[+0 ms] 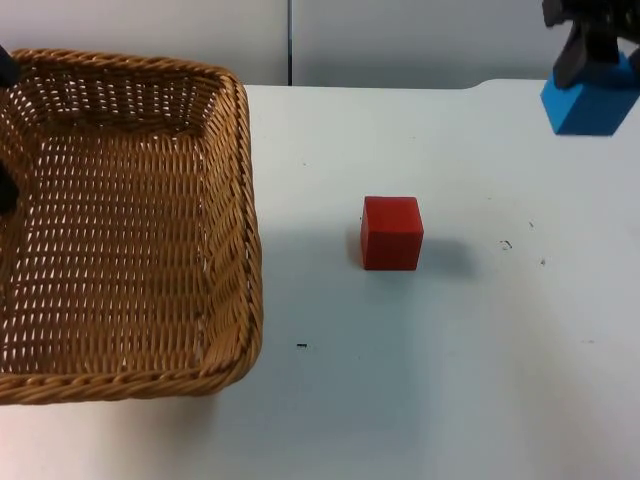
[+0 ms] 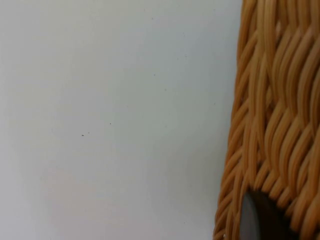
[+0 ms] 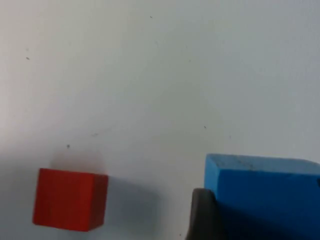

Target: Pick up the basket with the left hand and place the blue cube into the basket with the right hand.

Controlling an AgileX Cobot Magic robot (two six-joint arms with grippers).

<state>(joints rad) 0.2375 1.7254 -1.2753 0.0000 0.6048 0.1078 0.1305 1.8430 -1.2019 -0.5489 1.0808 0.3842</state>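
With the basket (image 1: pixel 130 220) lifted at the table's left side, its open mouth faces up and toward the camera, which I judge keeps it ready to receive a drop. Left gripper (image 1: pixel 5 130) sits at the basket's far-left wall; the left wrist view has a dark fingertip (image 2: pixel 257 220) pressed against the weave, so the jaws look clamped on that wall. Right gripper (image 1: pixel 590 45) hangs at the far right with the blue cube (image 1: pixel 590 100) pinched between its jaws, clear of the table (image 1: pixel 450 380); a fingertip (image 3: pixel 202 215) bears on the cube's side. Cube well apart from the basket. Red cube (image 1: pixel 391 232) rests between them, untouched. Blue cube has no long axis; faces roughly square to the table edges, top face level.
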